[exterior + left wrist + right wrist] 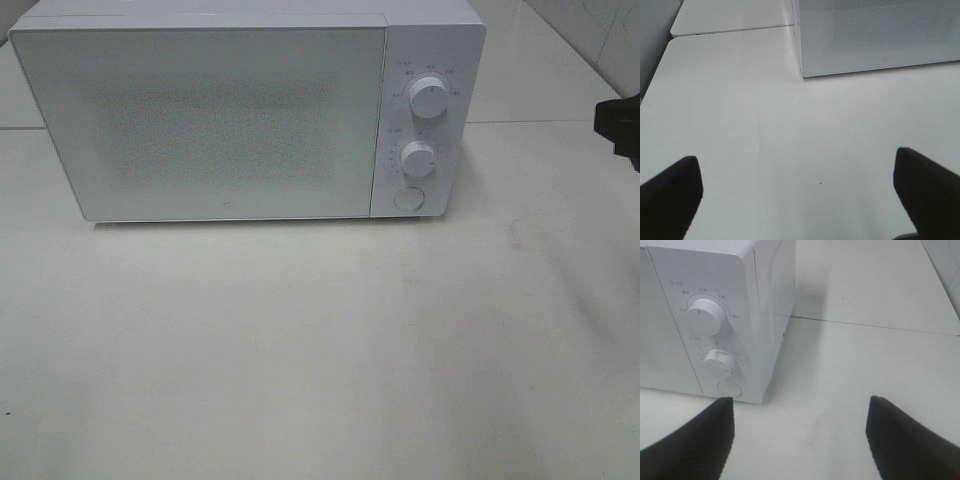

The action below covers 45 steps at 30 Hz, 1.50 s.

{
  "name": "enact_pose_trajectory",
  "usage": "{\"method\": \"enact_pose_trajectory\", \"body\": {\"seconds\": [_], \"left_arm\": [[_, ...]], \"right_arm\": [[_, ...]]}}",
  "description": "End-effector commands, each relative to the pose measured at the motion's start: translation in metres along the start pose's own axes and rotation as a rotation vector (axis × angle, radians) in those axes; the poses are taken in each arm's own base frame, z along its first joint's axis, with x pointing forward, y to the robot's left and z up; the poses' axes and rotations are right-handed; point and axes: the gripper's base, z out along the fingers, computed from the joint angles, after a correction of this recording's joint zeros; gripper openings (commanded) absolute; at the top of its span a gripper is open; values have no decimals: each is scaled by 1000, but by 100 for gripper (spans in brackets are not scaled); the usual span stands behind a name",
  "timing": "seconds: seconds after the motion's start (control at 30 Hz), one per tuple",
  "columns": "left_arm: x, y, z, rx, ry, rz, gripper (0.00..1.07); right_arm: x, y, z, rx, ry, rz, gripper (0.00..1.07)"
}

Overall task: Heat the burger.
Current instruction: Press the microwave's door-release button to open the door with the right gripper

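The burger is out of view in every frame. A white microwave (200,120) stands at the back of the white table (320,350) with its door shut. My left gripper (796,157) hangs open over bare tabletop, in front of the microwave's (875,35) left corner, with nothing between its black fingers (670,195). My right gripper (801,400) is open and empty too, just off the microwave's (715,290) control-panel corner. In the exterior high view only a dark piece of the right arm (620,125) shows at the right edge.
The control panel carries an upper knob (429,96), a lower knob (418,158) and a round button (408,198). A seam (875,326) between two tabletops runs behind the microwave. A tiled wall (600,30) rises at the back right.
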Motion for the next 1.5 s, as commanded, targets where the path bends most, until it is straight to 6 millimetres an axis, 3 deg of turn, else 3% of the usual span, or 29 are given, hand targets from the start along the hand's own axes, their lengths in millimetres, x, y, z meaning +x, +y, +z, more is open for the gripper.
{"method": "enact_pose_trajectory", "body": {"seconds": [0.03,0.43,0.6,1.0,1.17,1.5], "left_arm": [[2,-1,-2,1,-21,-1,98],[2,-1,-2,1,-21,-1,98],[2,-1,-2,1,-21,-1,98],[2,-1,-2,1,-21,-1,98],[2,-1,-2,1,-21,-1,98],[2,-1,-2,1,-21,-1,98]], "right_arm": [[1,-2,15,10,-27,45,71],[12,-3,64,25,-86,96,71],[25,18,85,5,-105,46,71],[52,40,87,108,-188,116,71],[67,67,94,41,-173,52,71],[91,93,98,46,-133,27,71]]}}
